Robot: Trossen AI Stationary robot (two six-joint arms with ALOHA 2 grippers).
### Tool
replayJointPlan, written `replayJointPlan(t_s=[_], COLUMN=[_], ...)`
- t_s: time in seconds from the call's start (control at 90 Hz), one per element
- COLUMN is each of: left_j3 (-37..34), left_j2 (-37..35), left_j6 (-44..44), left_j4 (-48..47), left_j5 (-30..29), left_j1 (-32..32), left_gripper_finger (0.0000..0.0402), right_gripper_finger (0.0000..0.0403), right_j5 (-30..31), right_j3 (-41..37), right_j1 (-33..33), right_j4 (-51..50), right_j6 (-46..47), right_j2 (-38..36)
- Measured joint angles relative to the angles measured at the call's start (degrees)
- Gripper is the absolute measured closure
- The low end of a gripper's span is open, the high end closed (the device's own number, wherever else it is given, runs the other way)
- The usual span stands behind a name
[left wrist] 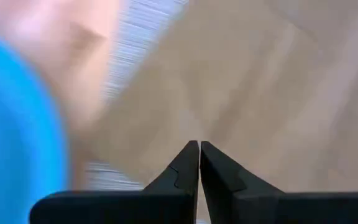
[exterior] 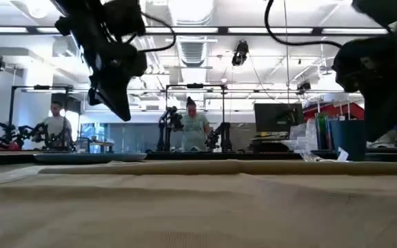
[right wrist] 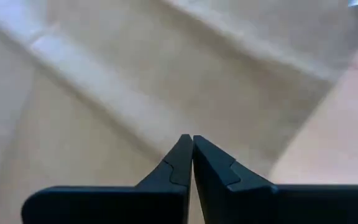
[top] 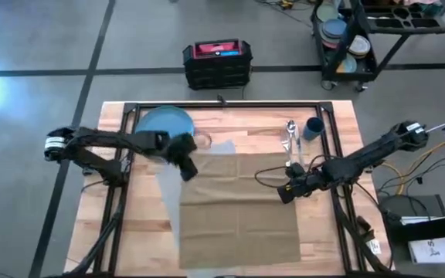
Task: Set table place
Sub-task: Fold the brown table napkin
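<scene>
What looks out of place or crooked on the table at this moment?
The grey placemat lies askew, mostly hidden under the tan cloth, poking out at its left edge. The blue plate sits off at the back-left corner, not on the mat.

Left arm hides part of the blue plate point(top: 161, 121).

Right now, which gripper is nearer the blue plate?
Left. The left gripper hovers just beside the blue plate, over the edge of the tan cloth. The right gripper is across the cloth, near the cutlery, well away from the plate.
</scene>
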Motion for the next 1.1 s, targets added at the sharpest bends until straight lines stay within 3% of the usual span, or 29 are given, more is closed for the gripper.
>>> replayJointPlan(t_s=[0.222,0.367,0.5,0.711,1.1], left_j3=[-0.1,0.0,0.0,-0.1,-0.2], left_j2=[2.7,5.5,8.3,11.8,14.5], left_j6=[11.6,23.0,29.2,34.1,35.7], left_j4=[-0.6,-2.3,-4.1,-3.0,-0.7], left_j5=[10.5,17.5,16.5,10.6,10.0], left_j1=[12.1,12.7,12.0,12.0,12.0], left_gripper_finger=[0.0323,0.0263,0.0232,0.0239,0.0276], right_gripper_finger=[0.0403,0.0403,0.0403,0.0403,0.0403], right_j5=[-0.1,-0.1,-0.1,-0.1,1.5], right_j3=[-0.1,-0.1,-0.1,-0.2,-0.7], right_j1=[-2.1,-2.3,-2.4,-2.4,-2.4], right_j4=[-0.5,-0.8,-1.0,-0.9,-1.0], right_j6=[-3.5,-5.3,-6.1,-6.1,-6.1], right_j2=[-0.1,-0.2,-0.1,0.0,0.0])
